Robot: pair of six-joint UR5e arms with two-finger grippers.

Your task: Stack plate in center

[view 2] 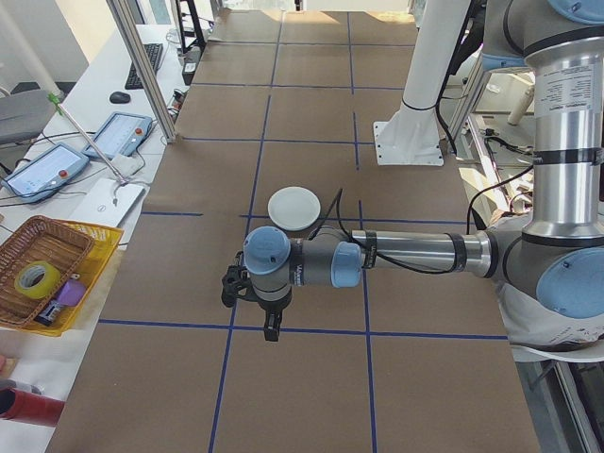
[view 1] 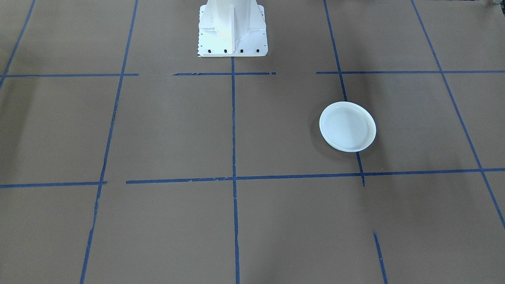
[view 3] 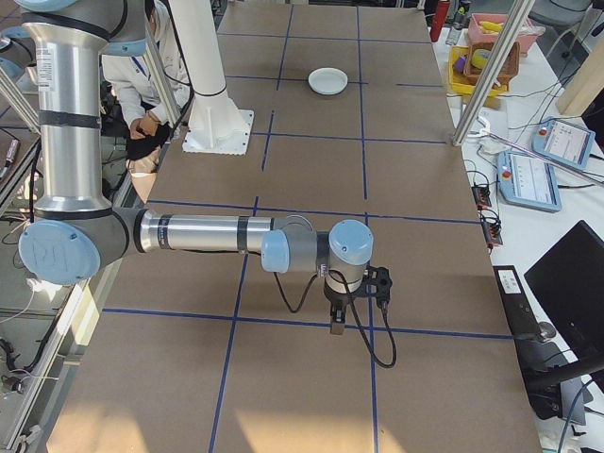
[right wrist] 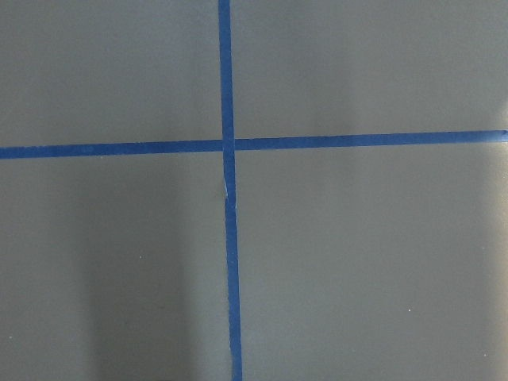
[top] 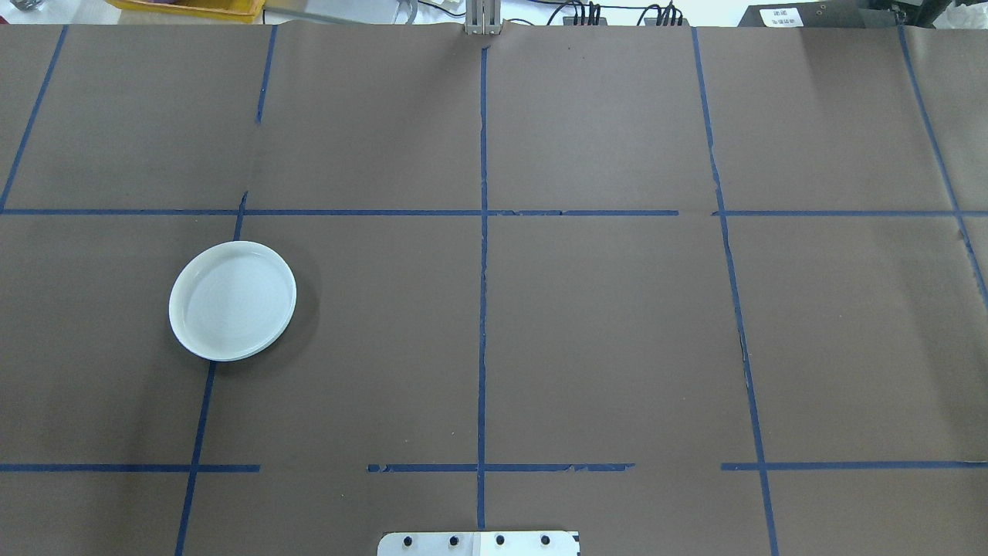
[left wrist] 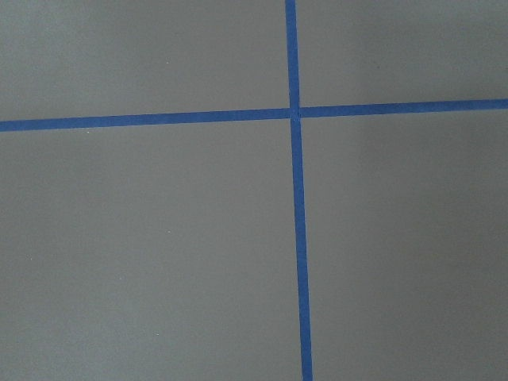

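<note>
I am viewing one plate, pale with a raised rim, lying flat on the brown table on my robot's left half, over a blue tape line and well apart from the middle cross of tape. In the overhead view faint rings are showing in its floor, so I cannot tell for certain which plate of the set this is; no other plate is showing.

I am judging it light, stiff, smooth and likely slippery, perhaps brittle if dropped. The rim is offering the only hold: one finger inside the wall, one outside, pinching at the edge.

The left gripper is hanging over the table near the plate's end of it, and the right gripper is hanging far from the plate; both are appearing only in the side views, so I cannot tell how their fingers are set. Both wrist cameras are showing only tape crossings.

Nothing is standing between the plate and the centre. A basket, tablets and a seated person are sitting off the table.
</note>
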